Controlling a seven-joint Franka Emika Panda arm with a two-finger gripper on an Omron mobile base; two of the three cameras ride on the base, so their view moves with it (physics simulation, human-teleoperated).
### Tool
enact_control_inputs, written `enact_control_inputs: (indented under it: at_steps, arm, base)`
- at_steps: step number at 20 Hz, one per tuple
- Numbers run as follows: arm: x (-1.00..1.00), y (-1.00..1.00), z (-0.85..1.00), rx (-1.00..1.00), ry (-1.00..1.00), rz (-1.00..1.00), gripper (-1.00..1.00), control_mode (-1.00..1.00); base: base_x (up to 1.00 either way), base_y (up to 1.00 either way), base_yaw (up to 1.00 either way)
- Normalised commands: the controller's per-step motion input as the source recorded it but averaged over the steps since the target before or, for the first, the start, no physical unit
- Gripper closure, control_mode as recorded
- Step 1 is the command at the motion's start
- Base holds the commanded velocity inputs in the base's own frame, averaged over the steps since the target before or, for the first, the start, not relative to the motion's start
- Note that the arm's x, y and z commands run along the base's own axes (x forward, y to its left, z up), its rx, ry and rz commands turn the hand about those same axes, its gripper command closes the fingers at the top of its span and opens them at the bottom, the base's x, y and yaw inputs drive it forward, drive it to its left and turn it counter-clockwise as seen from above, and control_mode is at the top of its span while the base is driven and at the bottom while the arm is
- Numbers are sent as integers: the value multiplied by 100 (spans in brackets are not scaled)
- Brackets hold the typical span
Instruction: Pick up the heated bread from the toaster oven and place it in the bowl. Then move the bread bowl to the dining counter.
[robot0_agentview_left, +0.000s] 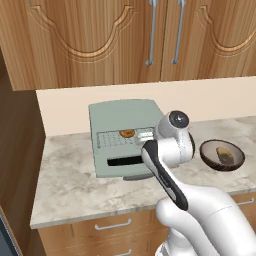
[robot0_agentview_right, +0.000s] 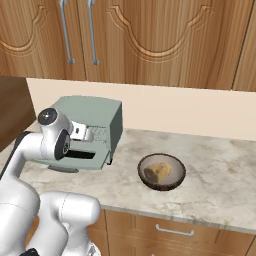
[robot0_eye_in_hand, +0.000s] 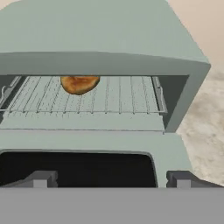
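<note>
**Bread not yet picked, gripper wide apart at the oven mouth**

Toaster oven (robot0_agentview_left: 125, 137) sits on the marbled counter (robot0_agentview_left: 70, 185) under the wall cabinets (robot0_agentview_left: 100, 35), door (robot0_eye_in_hand: 83, 153) dropped flat. Heated bread (robot0_eye_in_hand: 79, 83) lies on the wire rack (robot0_eye_in_hand: 109, 96), far inside, left of rack centre; in the left base view it shows as a small brown piece (robot0_agentview_left: 127, 133). Gripper (robot0_eye_in_hand: 111, 179) hovers over the open door, fingers spread, holding nothing, well short of the bread. Bowl (robot0_agentview_right: 161, 171) stands on the same counter, right of the oven and apart from it; a tan lump (robot0_agentview_right: 158, 172) already lies inside, cannot tell what. Left to do: reach in, grasp, drop bread into bowl, carry bowl to dining counter. Task looks barely begun.
</note>
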Motion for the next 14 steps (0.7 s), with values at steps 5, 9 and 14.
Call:
enact_control_inputs:
  at_steps: [5,9,14]
  arm:
    - [15,1,-7,0,-7,-2,-100,-100]
    - [23,6,0,0,-11,-4,-100,-100]
    - [13,9,4,0,-13,-4,-100,-100]
  base:
    - [0,0,0]
    - [0,0,0]
    - [0,0,0]
